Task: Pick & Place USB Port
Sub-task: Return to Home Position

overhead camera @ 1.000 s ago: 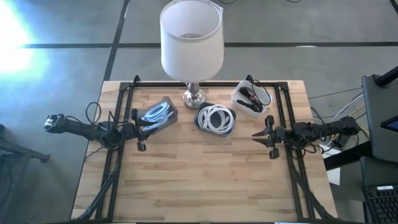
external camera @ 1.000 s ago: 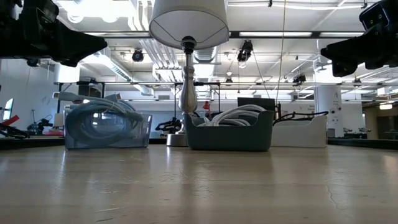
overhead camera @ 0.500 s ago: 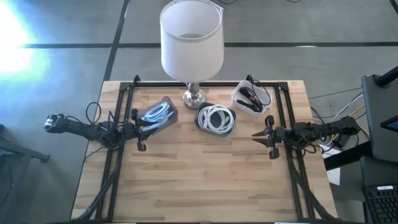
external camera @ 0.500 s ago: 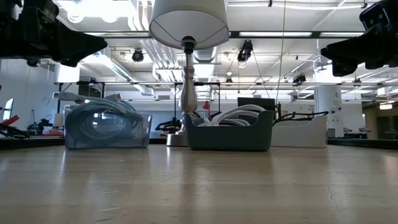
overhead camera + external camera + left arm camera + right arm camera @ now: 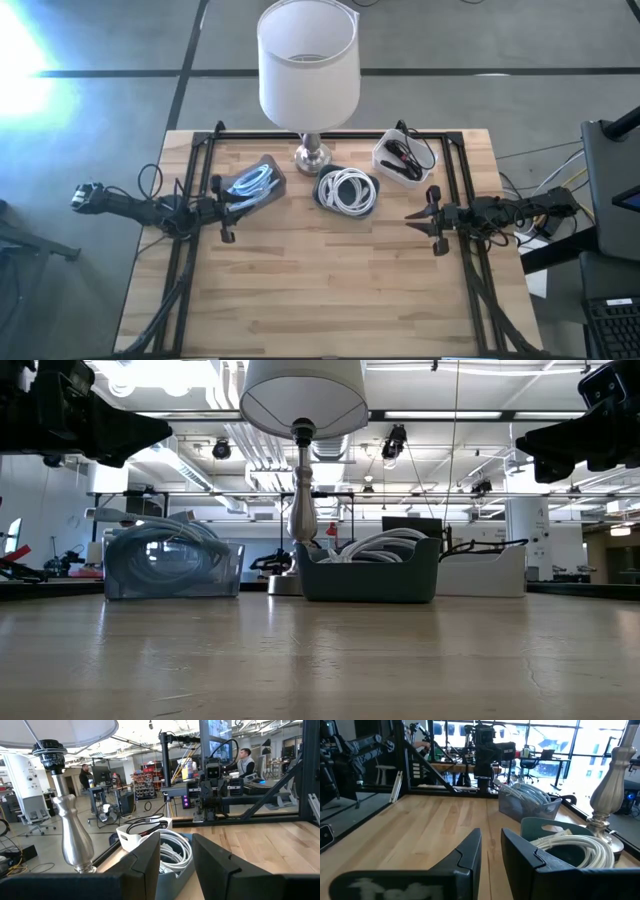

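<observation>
Left of the lamp (image 5: 308, 60), the left gripper (image 5: 176, 845) is hovering, fingers slightly parted, gripping nothing. Cables (image 5: 347, 190) are lying in the clear bin (image 5: 232, 565), blue bin (image 5: 368, 582) and white bin (image 5: 483, 572) at the lamp's base. Right of the lamp, the right gripper (image 5: 491, 837) is hovering likewise; sorting appears finished, only parking remaining.

The high camera hangs far above, looking down at a slant on the whole table (image 5: 320, 290). The low one sits at the 6 o'clock edge, level, facing 12. Wrist cameras at 9 and 3 face each other. All four share the lamp (image 5: 308, 60) and middle bin (image 5: 368, 582).
</observation>
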Robot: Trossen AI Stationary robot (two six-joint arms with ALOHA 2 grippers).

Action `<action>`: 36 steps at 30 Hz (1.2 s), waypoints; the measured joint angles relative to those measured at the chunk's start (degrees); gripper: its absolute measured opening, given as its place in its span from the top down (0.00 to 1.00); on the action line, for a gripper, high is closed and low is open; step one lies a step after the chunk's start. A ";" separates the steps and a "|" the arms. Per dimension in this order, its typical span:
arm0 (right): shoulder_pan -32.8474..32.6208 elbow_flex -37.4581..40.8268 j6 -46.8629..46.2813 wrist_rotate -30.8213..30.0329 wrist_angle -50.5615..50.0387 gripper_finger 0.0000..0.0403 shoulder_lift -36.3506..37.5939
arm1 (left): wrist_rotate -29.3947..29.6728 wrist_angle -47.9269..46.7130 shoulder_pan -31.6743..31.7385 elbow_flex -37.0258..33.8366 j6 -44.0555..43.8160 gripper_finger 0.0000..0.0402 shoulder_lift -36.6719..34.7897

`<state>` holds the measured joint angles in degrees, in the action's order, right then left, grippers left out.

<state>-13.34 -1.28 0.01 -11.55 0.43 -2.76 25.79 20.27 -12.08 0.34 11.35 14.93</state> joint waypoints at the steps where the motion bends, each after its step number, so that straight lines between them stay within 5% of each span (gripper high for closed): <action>1: 0.00 0.00 0.32 -0.02 0.02 0.83 0.00 | 0.02 0.00 0.00 0.00 -0.02 0.71 0.00; 36: 0.00 0.00 -0.17 -0.04 0.02 0.83 -0.02 | -0.01 0.02 0.00 0.00 -0.02 0.71 -0.02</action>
<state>-13.34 -1.28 -0.16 -11.60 0.45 -2.78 25.78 20.29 -12.08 0.34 11.33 14.92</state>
